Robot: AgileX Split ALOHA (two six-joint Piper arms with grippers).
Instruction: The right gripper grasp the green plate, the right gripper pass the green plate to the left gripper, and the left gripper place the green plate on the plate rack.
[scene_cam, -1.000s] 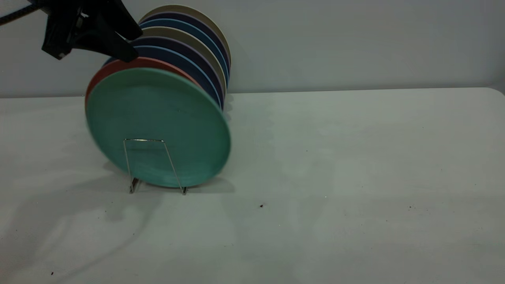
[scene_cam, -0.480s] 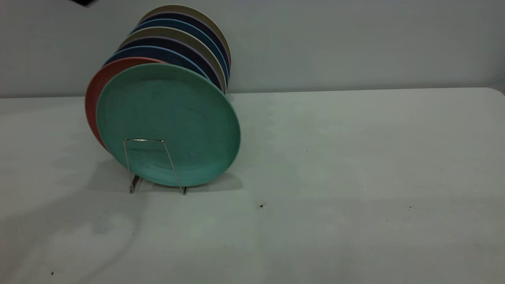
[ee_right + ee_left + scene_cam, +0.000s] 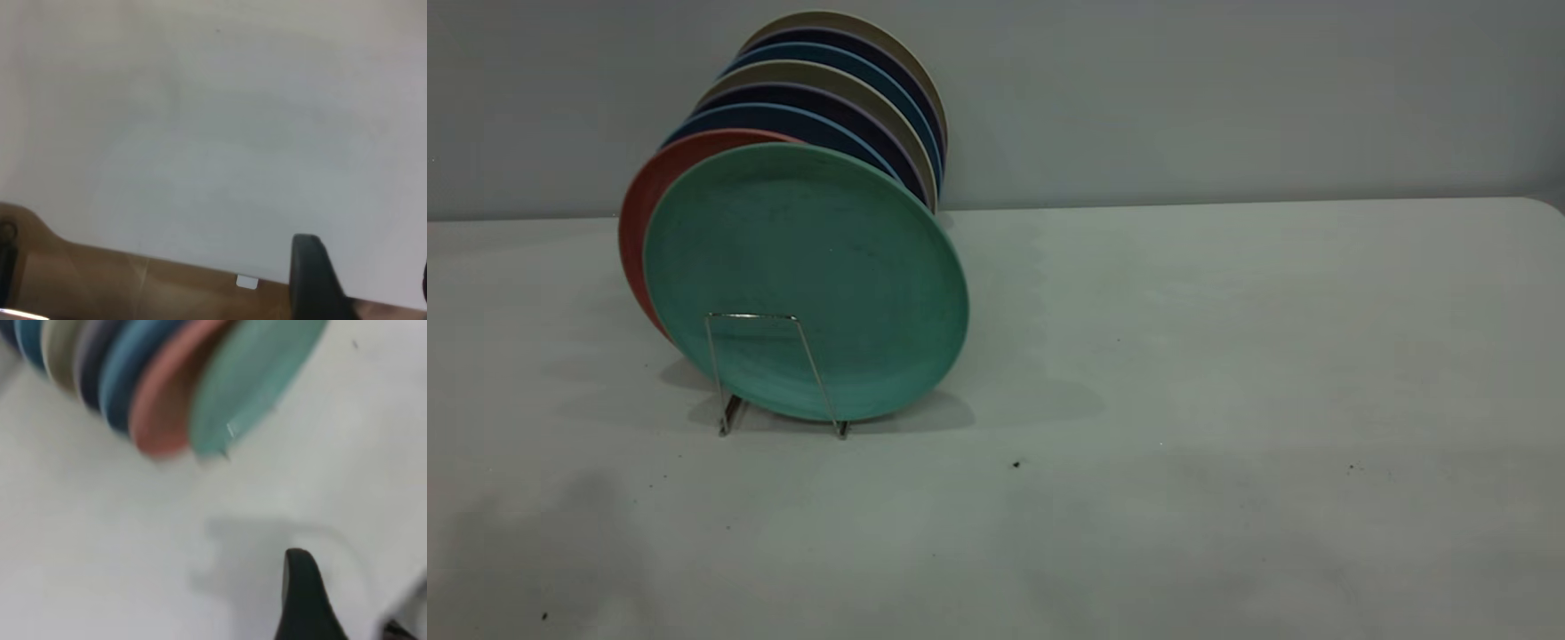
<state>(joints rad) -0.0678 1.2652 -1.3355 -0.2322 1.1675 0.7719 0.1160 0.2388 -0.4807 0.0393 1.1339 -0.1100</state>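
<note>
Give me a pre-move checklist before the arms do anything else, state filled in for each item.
1. Green plate in the rack, frontmost: ok.
2. Plate upright, leaning on the pink plate behind it: ok.
3. Nothing gripping the plate: ok.
4. Left tool clear of the plates, above bare table: ok.
5. Right tool away from the rack, near the table edge: ok.
6. Either tool open or shut: left open, right partly open.

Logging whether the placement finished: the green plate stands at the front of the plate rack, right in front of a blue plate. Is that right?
Not quite. The green plate does stand at the front of the plate rack, but the plate directly behind it is the salmon-pink plate, not a blue one. The exterior view shows this.
</note>
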